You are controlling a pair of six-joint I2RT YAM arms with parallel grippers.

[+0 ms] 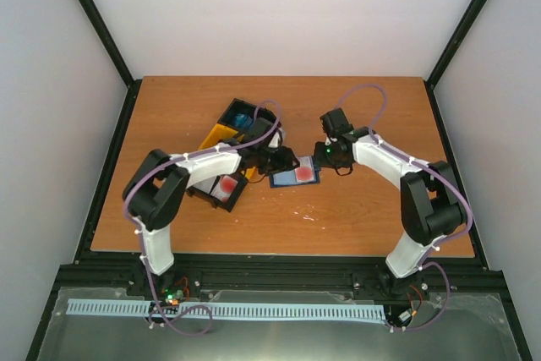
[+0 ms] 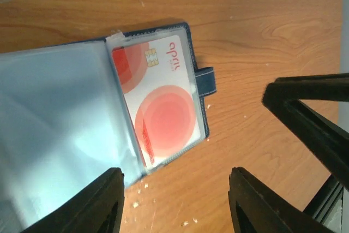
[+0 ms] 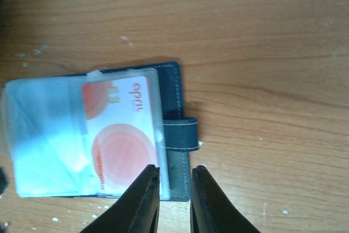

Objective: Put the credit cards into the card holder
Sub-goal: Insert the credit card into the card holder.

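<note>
Looking down on the card holder (image 1: 295,177), lying open and flat on the worktop (image 1: 372,217) near its middle, between the ends of the two arms. Showing a dark navy cover underneath and pale, clear sleeves fanning out to one side. Carrying one credit card (image 2: 161,99), white with red discs and a chip, tucked in the sleeve nearest the cover's edge. Sticking out past that edge, a short strap tab (image 3: 181,135) with pale stitching.

Hanging over the holder's near side with the left jaws standing wide and nothing between them; one finger (image 2: 98,203) overlapping the loose sleeves in the wrist view, the other showing over bare wood.

Hanging at the other side with the right jaws narrow, only a slim gap showing; fingertips (image 3: 140,203) straddling the cover's near edge just beside the tab. Not pinching the holder or pressing on it, merely hovering.

Sitting to the left of the holder, near it, the black-and-yellow tray (image 1: 218,135), with a second white-and-red card (image 1: 226,188) lying in its nearest compartment and something blue (image 1: 241,117) in the farthest.
</note>
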